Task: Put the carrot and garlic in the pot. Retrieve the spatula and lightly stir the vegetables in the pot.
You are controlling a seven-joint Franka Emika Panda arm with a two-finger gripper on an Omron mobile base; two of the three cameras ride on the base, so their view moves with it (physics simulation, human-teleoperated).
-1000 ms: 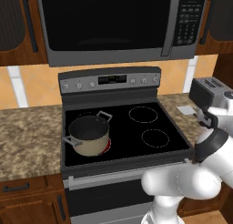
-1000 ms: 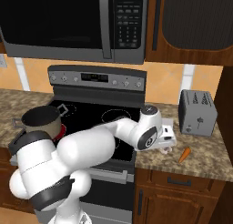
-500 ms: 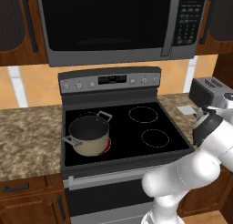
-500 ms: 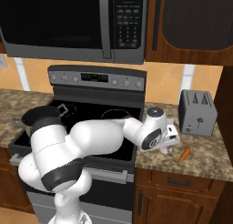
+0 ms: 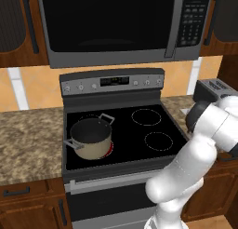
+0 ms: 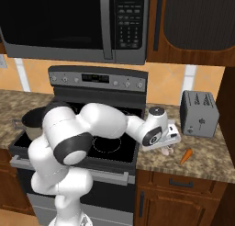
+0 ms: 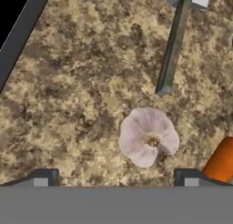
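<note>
The fingers (image 7: 48, 176) stand spread wide and empty just above the garlic (image 7: 148, 136) on the counter (image 7: 82, 95); the carrot (image 7: 221, 160) lies just beside it; the bulb looks light, firm, rounded, likely to roll; best pinched across its middle.

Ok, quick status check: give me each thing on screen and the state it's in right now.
gripper: open, hanging over the garlic, holding nothing
garlic: loose on the counter
carrot: on the counter near the toaster, not in the pot
spatula: lying flat on the counter, untouched
pot: upright on the front left burner, no vegetables visible inside
toaster: upright on the counter
</note>
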